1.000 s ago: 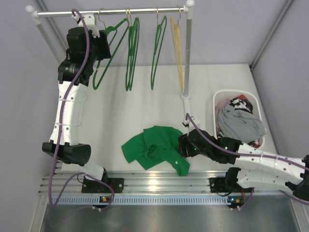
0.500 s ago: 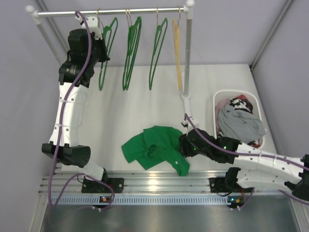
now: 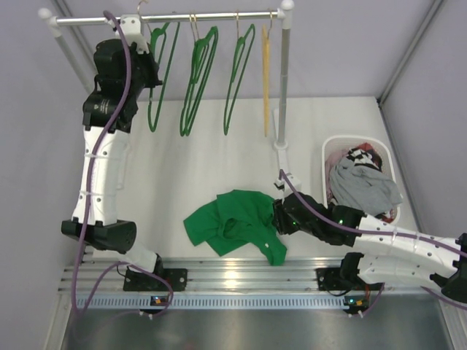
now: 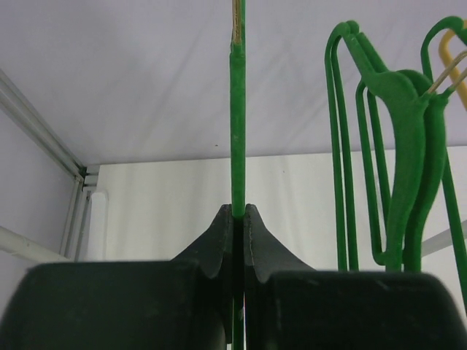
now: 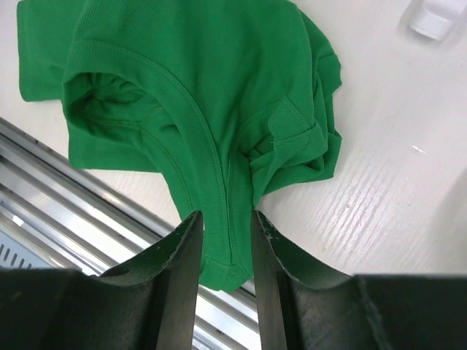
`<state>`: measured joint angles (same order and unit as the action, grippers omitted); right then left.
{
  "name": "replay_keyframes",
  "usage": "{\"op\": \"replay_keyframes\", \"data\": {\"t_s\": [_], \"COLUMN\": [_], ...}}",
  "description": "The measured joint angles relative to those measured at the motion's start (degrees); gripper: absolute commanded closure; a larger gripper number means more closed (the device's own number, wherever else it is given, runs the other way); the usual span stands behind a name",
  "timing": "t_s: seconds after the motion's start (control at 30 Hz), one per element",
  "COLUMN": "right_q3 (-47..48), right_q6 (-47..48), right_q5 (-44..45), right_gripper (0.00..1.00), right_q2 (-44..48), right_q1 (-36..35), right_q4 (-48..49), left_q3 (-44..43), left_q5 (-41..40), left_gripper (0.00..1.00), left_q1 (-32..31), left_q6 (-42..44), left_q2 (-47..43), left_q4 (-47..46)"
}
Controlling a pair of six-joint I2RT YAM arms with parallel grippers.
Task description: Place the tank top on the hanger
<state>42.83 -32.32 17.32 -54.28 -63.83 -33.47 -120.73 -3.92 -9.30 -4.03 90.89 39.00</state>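
From above, the left gripper (image 3: 149, 69) is high at the rail (image 3: 204, 16), at the leftmost hanger (image 3: 153, 120), whose hook is being raised off the rail. Three other green hangers (image 3: 197, 80) and a yellow hanger (image 3: 265, 73) hang further right. The tank top (image 3: 233, 222) lies crumpled on the table near the front edge. The right gripper (image 3: 276, 219) is at its right side. A basket (image 3: 357, 138) with a grey garment (image 3: 365, 189) stands well apart on the right.

In the left wrist view, the two jaws are pressed together on the thin green wire of the hanger (image 4: 236, 109), so it is firmly clamped.

In the right wrist view, the fingers (image 5: 182, 240) stand apart. One ribbed band of the tank top (image 5: 182, 73) lies between them on the table, not yet pinched.

I judge the task is at its beginning: the hanger is gripped and being lifted from the rail, and the garment is not grasped. What is left is closing on the cloth, bringing both things together, and threading the hanger through the straps.
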Motion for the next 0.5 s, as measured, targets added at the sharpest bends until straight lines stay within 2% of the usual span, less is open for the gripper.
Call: {"op": "replay_keyframes", "data": {"t_s": [0.23, 0.5], "right_q3": [0.3, 0.3], "right_q6": [0.7, 1.7], "right_q5": [1.1, 1.1], "right_gripper": [0.66, 0.65], "right_q2": [0.0, 0.0], "right_q1": [0.0, 0.0], "right_q4": [0.1, 0.1], "left_q3": [-1.4, 11.0], "left_q5": [0.3, 1.8], "left_gripper": [1.00, 1.00], "left_q1": [0.0, 0.0], "left_q6": [0.0, -0.5], "left_q2": [-2.5, -13.4], "left_q4": [0.0, -0.1]}}
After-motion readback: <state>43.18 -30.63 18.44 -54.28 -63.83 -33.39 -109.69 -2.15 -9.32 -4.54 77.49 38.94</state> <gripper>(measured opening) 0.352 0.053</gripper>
